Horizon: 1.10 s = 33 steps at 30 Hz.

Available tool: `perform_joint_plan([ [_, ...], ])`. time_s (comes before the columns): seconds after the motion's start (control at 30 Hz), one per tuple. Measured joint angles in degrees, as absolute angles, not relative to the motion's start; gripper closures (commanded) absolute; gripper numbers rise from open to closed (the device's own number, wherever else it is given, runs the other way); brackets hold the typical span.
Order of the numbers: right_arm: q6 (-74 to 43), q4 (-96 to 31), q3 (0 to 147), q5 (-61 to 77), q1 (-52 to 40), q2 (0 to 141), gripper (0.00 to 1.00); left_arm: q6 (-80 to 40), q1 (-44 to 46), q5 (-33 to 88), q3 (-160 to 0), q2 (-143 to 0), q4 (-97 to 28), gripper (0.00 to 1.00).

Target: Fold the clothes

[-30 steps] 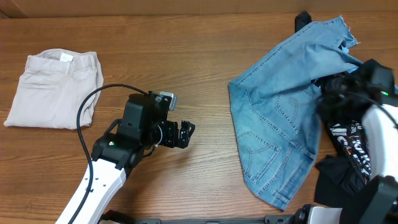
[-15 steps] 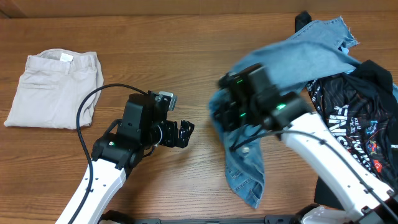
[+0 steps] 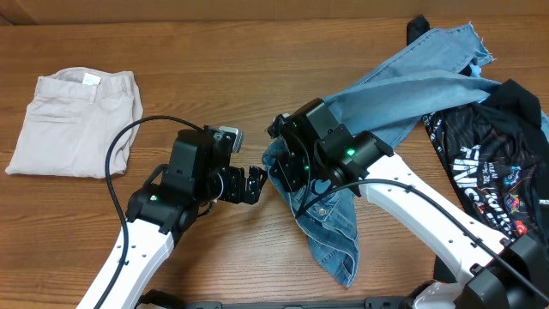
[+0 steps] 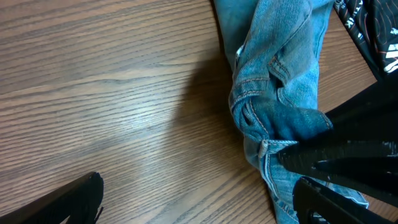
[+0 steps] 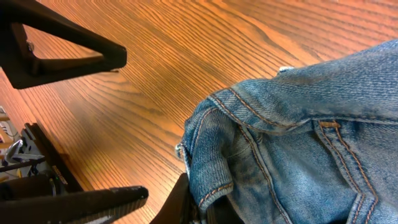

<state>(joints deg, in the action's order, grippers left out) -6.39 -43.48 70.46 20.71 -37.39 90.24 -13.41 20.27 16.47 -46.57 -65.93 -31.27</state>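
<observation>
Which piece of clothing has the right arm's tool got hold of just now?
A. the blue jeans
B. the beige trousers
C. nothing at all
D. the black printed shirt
A: the right tool is pinched shut on the waistband of the blue jeans, while the beige trousers and the black printed shirt both lie apart from it.

You can see the blue jeans bunched up on the right side. The right gripper pinches them at the waistband. The wooden table is underneath. The left gripper gapes wide nearby.
</observation>
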Motion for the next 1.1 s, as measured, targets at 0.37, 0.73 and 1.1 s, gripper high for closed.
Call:
perform_joint_plan([
  [0.37,-6.37,-41.10,70.46,20.80,-37.39,90.24,0.95,-13.41,20.27,15.64,-46.54,-65.93,-31.27,0.00],
  [0.73,-5.72,-35.24,70.54,21.47,-37.19,90.24,0.42,-13.37,20.27,15.33,-46.54,-65.93,-31.00,0.00],
  [1.1,-7.79,-36.27,70.65,10.20,-31.97,85.71,0.33,-13.43,20.27,14.94,-46.57,-65.93,-28.62,0.00],
])
